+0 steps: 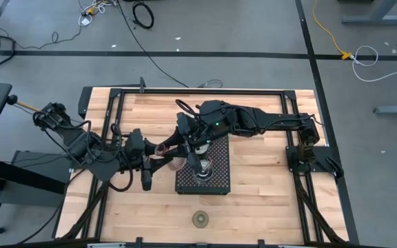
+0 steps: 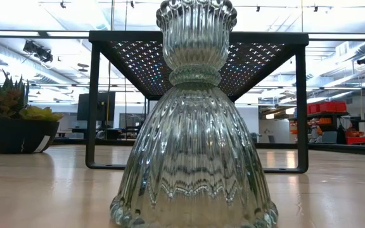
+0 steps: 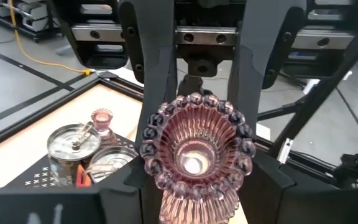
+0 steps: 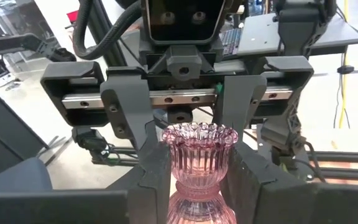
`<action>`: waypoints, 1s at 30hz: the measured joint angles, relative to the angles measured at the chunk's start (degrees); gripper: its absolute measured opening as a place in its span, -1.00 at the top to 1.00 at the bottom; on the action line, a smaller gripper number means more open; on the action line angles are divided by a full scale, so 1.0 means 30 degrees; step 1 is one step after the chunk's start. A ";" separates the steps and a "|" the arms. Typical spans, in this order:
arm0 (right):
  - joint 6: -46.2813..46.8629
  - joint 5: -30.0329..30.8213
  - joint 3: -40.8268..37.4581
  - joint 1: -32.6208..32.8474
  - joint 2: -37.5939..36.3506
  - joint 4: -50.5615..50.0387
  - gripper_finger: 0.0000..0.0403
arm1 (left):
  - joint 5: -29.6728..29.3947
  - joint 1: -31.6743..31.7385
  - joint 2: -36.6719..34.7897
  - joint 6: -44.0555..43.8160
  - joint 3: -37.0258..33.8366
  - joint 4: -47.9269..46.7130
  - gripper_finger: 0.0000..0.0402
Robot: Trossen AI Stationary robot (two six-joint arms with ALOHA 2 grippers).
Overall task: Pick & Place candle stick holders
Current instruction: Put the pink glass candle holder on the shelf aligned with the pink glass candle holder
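A pink ribbed glass candle stick holder (image 1: 163,147) is up in the air just left of the black perforated tray (image 1: 216,186). My left gripper (image 1: 157,149) comes at it from the left and my right gripper (image 1: 175,143) from the right, and only the right one is shut on it. The two grippers face each other. An olive-tinted ribbed glass holder (image 1: 200,219) stands on its wide base on the table near the front edge and fills the low view (image 2: 195,126). Silver cups (image 3: 73,144) and a small pink holder (image 3: 101,121) stand on the tray. My left gripper has the pink holder's body below its scalloped cup (image 3: 197,205) between its two fingers, coming level from the table's left. The holder stands upright and clear of the table, its open top (image 3: 194,163) showing. My right gripper pinches the same holder at its neck and upper body (image 4: 197,186) between its two fingers, coming level from the table's right. The holder is upright between them, and its cup (image 4: 199,146) rises above the fingers.
The tray stands on legs (image 2: 92,107) in the table's middle, with a silver cup (image 1: 204,172) on it. A small green plant in a dark pot (image 2: 14,123) sits at the far left in the low view. Black frame rails (image 1: 116,96) border the wooden table.
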 joint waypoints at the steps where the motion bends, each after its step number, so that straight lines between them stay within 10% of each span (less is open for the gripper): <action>1: -0.0085 0.0009 -0.0002 -0.0048 -0.0072 -0.0071 0.45 | -0.0047 0.0007 0.0000 -0.0004 0.0000 -0.0065 0.15; 30: -0.1187 0.3092 -0.0044 -0.0500 -0.2587 -0.7562 0.49 | -0.0434 -0.0129 -0.0087 0.0126 0.0085 0.0037 0.25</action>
